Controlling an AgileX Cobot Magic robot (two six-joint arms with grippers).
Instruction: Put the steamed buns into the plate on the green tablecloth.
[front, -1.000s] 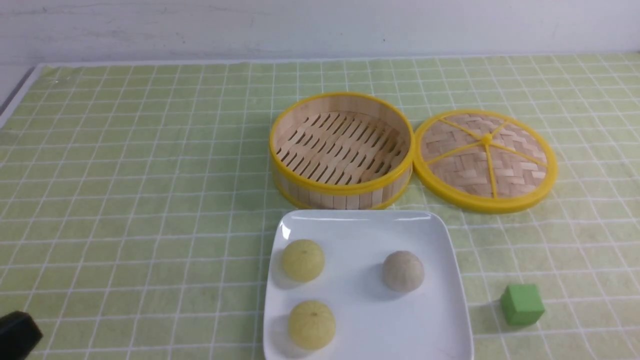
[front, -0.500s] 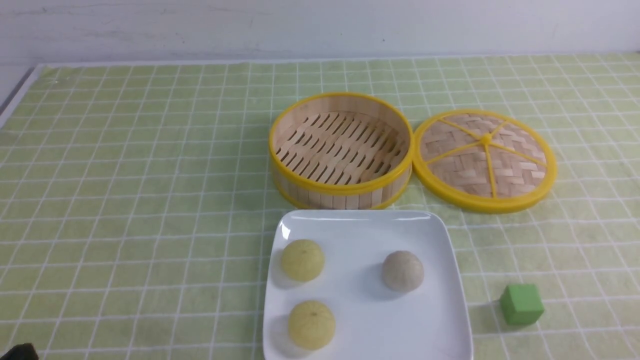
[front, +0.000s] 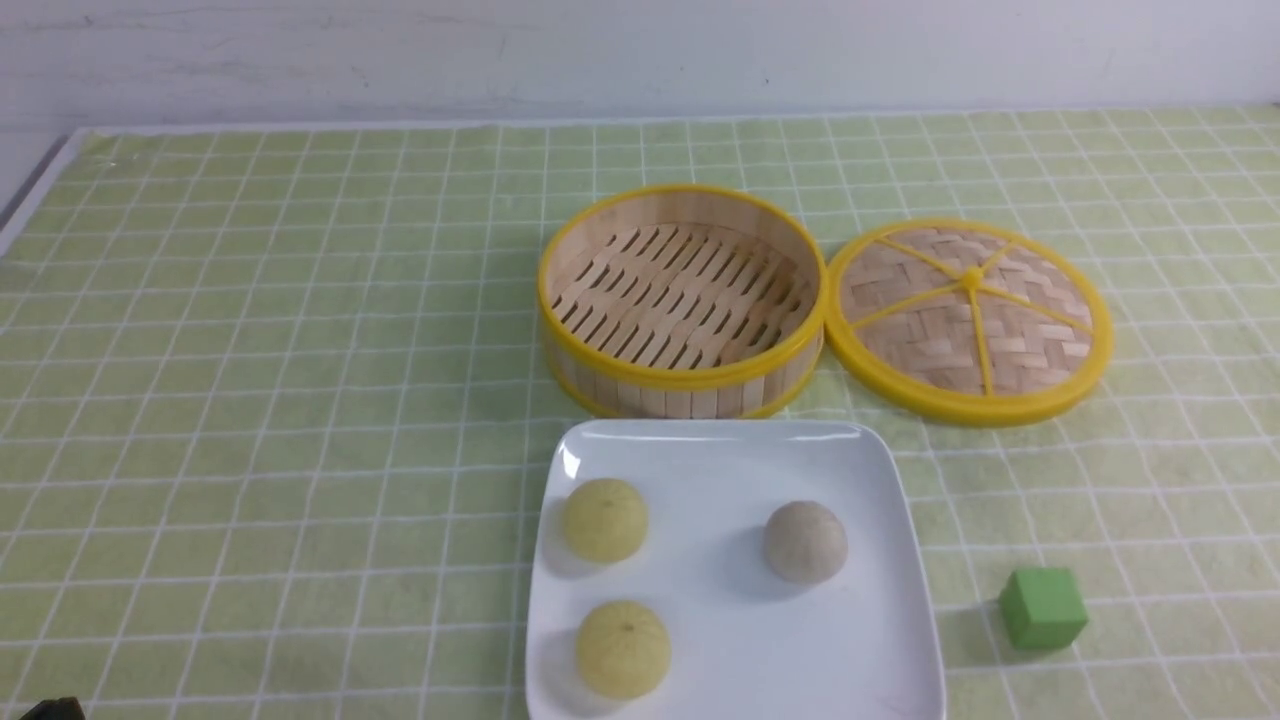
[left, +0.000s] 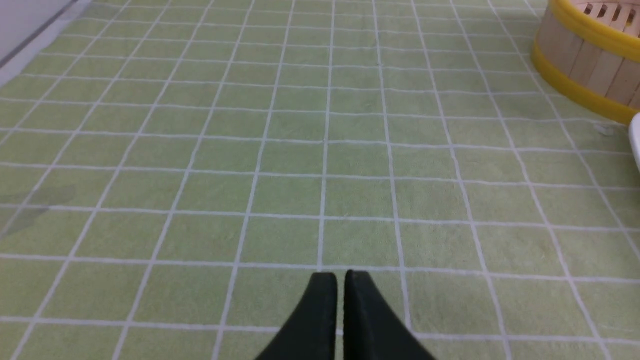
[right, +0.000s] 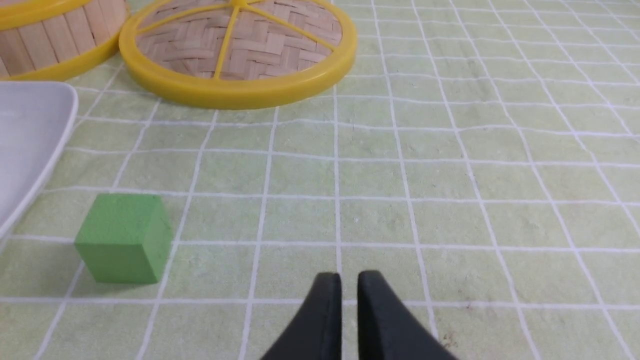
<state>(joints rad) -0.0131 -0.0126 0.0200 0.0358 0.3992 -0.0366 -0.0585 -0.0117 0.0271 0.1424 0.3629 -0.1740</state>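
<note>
Your left gripper (left: 335, 275) and right gripper (right: 348, 275) each show a narrow gap between the fingertips, pinching nothing. Three small dome-shaped buns sit on the square glossy white plate (front: 790, 660): pale yellow at ten o'clock (front: 606, 520), pale yellow at about eight (front: 623, 650), greyish-beige at about one (front: 805, 542). They're probably light and soft, perhaps easily dented; grip low across opposite sides, gently. Being round, they show no long axis; the domes point up.
</note>
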